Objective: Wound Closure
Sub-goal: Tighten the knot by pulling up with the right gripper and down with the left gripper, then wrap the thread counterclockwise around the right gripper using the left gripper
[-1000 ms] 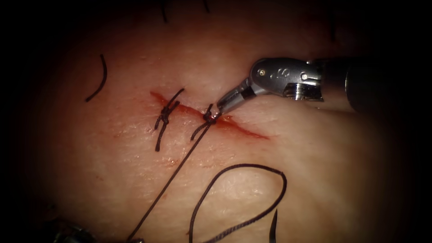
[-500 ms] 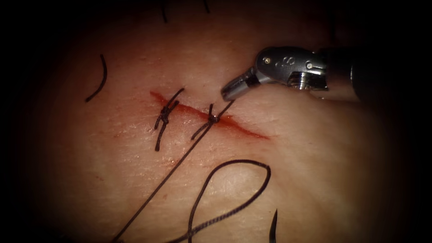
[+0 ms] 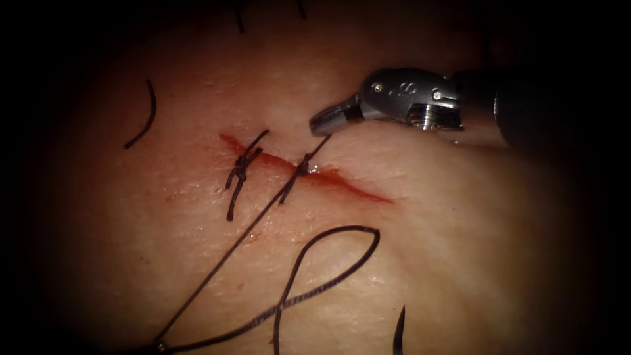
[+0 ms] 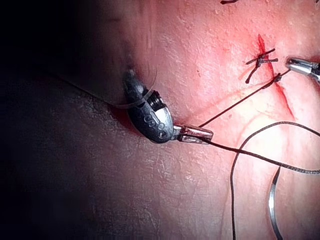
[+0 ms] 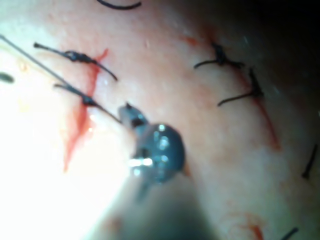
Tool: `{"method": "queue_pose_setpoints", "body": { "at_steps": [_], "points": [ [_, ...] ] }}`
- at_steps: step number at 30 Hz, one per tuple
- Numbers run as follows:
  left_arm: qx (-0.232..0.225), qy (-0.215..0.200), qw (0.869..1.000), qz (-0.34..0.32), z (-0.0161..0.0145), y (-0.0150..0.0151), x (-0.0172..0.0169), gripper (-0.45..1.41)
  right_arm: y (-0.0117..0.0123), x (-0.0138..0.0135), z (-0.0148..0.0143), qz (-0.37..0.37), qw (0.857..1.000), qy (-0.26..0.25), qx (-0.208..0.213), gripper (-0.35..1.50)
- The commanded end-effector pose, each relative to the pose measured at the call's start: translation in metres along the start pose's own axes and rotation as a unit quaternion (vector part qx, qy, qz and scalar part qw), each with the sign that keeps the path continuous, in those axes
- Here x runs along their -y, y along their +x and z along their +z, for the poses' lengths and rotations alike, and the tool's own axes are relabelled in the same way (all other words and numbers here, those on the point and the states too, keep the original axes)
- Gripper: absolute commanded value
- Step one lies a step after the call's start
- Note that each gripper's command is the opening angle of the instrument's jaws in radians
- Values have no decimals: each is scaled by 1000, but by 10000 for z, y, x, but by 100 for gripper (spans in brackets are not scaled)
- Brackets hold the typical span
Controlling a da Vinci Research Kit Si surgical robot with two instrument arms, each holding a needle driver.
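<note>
Tissue (image 3: pixel 460 217) carries two knotted stitches; both tools' jaws clamp thread (image 3: pixel 223 260), needle (image 3: pixel 398 332) lying loose.

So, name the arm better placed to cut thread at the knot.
Right, likely: the right tool, shut on the thread end, sits by the knot; the left tool holds the long thread away. Needle lies free on tissue.

The endoscope view is lit in the middle and falls off to black all round its edges, so the tissue (image 3: pixel 460 217) glows warm at center. The left wrist view is half in deep shadow, its far side strongly lit. The right wrist view is blurred, with white glare washing out one side.
</note>
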Motion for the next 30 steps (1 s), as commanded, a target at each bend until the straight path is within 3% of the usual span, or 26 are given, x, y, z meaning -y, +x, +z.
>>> {"method": "queue_pose_setpoints", "body": {
  "at_steps": [1,22,30],
  "points": [
    [1,-1,1000,-1,0,-3,-15,-45,-1,-7,7,3,1000,-4,0,-35],
    [1,2,1000,-5,8,5,-28,-45,-18,-2,-12,1,1000,-27,9,-35],
    [2,-11,1000,-4,39,39,-1,-45,-4,12,-10,10,999,-25,-42,-35]
  ]
}}
